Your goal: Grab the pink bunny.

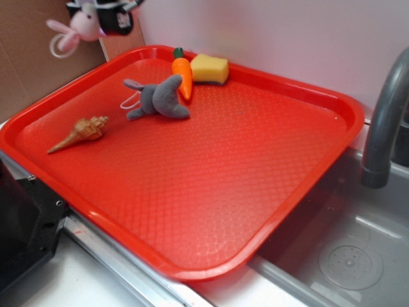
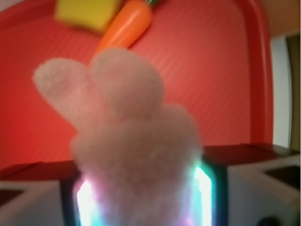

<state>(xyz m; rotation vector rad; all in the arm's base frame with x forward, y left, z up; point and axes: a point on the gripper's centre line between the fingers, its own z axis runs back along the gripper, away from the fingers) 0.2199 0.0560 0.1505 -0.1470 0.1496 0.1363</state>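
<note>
The pink bunny [image 1: 80,25] hangs in the air at the top left of the exterior view, above the far left corner of the red tray [image 1: 192,185], its ears and white string loop drooping left. My gripper [image 1: 102,16] is shut on it, mostly cut off by the frame's top edge. In the wrist view the pink bunny [image 2: 136,146] fills the middle, blurred, squeezed between the two glowing fingers [image 2: 204,193], with its ears pointing up.
On the tray lie a grey plush animal [image 1: 160,99], an orange carrot [image 1: 184,75], a yellow sponge [image 1: 209,68] and a tan spiral shell [image 1: 80,133]. A grey faucet [image 1: 383,121] and a sink basin [image 1: 345,256] sit at the right. A brown cardboard wall stands at the back left.
</note>
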